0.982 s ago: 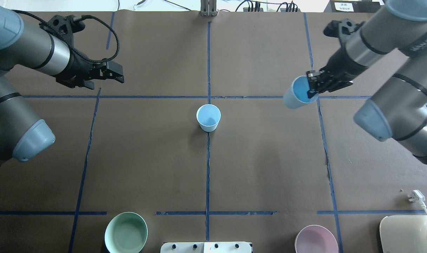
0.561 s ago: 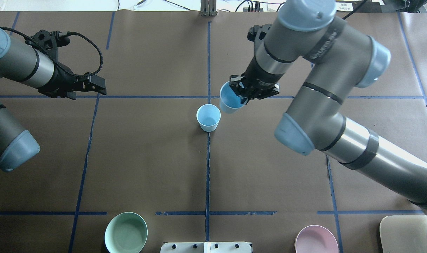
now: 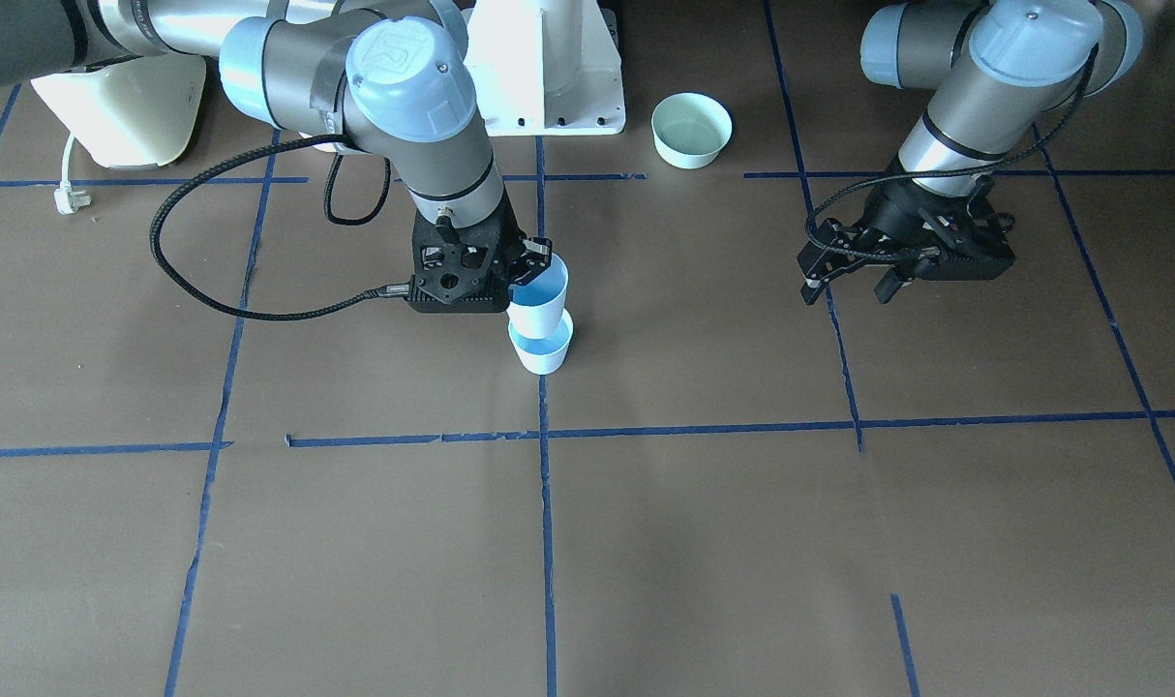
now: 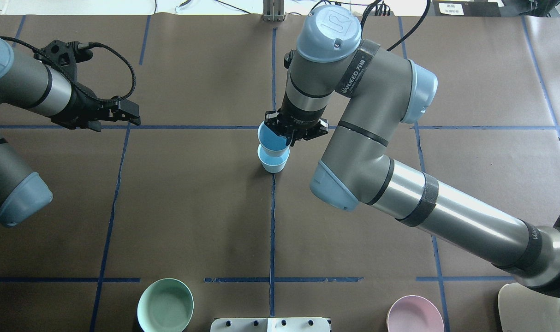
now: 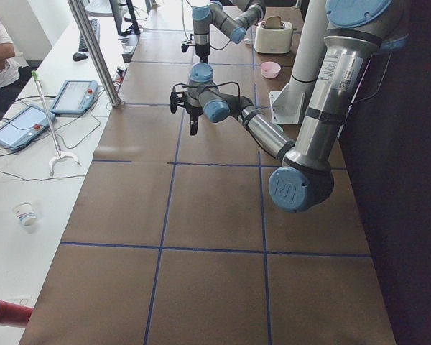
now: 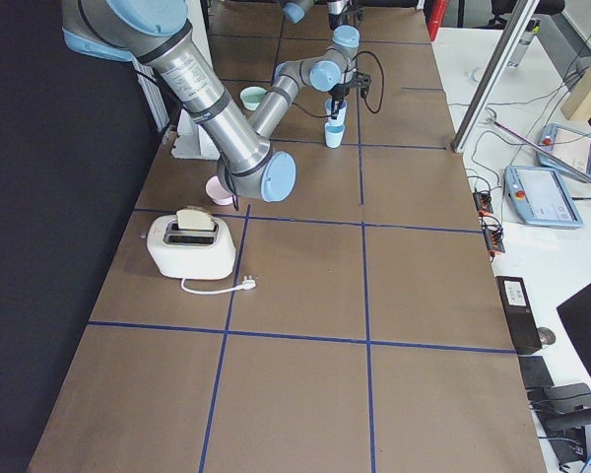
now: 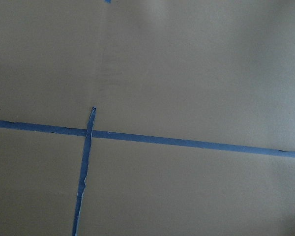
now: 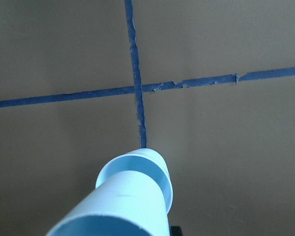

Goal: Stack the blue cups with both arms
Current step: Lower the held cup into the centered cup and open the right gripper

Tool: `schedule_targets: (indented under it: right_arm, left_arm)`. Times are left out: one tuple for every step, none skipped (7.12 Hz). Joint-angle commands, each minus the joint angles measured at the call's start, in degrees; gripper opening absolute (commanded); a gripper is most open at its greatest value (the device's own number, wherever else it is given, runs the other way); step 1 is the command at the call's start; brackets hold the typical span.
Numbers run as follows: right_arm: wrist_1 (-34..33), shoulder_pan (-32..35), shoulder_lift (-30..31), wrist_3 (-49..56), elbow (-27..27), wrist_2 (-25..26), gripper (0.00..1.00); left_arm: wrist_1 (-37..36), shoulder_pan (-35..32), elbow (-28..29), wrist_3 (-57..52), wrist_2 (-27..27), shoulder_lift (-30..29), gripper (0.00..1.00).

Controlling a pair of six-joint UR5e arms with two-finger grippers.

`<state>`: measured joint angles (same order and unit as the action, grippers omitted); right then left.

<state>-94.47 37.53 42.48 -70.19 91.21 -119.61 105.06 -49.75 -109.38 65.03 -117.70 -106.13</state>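
One blue cup (image 4: 274, 162) stands upright at the table's middle on the blue tape line; it also shows in the front view (image 3: 541, 352). My right gripper (image 4: 290, 132) is shut on the rim of the second blue cup (image 4: 271, 137) and holds it slightly tilted, its base at the standing cup's mouth (image 3: 539, 298). The right wrist view shows the held cup (image 8: 123, 206) with the lower cup's rim (image 8: 163, 173) around its far end. My left gripper (image 4: 133, 114) is open and empty, hovering far to the left (image 3: 847, 287).
A mint-green bowl (image 4: 165, 305) and a pink bowl (image 4: 414, 314) sit at the near edge, either side of the white pedestal (image 3: 547, 68). A cream toaster (image 3: 123, 106) stands at the robot's near right. Blue tape lines grid the brown table.
My right arm has swung left with the cup, from well right of the standing cup to right over it. My left arm drew back a little, then stayed.
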Motion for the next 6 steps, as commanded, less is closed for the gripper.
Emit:
schedule_targets:
  right_arm:
    - [0.25,-0.71,-0.12,0.06,-1.38,0.17,0.00]
    - [0.25,-0.88,-0.12,-0.03,-1.47,0.17,0.00]
    - [0.51,-0.88,-0.29,-0.03,-1.56,0.17,0.00]
    - [0.51,-0.88,-0.99,-0.03,-2.34,0.17,0.00]
    - [0.51,-0.97,-1.26,-0.03,-2.96,0.17,0.00]
    - [0.51,-1.06,-1.26,-0.03,-3.22,0.17,0.00]
  left_arm:
    - [-0.03,0.09,-0.05,0.19,-0.07,-0.22,1.00]
    - [-0.03,0.09,-0.05,0.19,-0.07,-0.22,1.00]
    - [-0.03,0.09,-0.05,0.28,-0.07,-0.22,1.00]
    - [-0.03,0.18,-0.05,0.36,-0.16,-0.31,1.00]
    - [-0.03,0.18,-0.05,0.36,-0.16,-0.31,1.00]
    - [-0.03,0.18,-0.13,0.45,-0.16,-0.31,1.00]
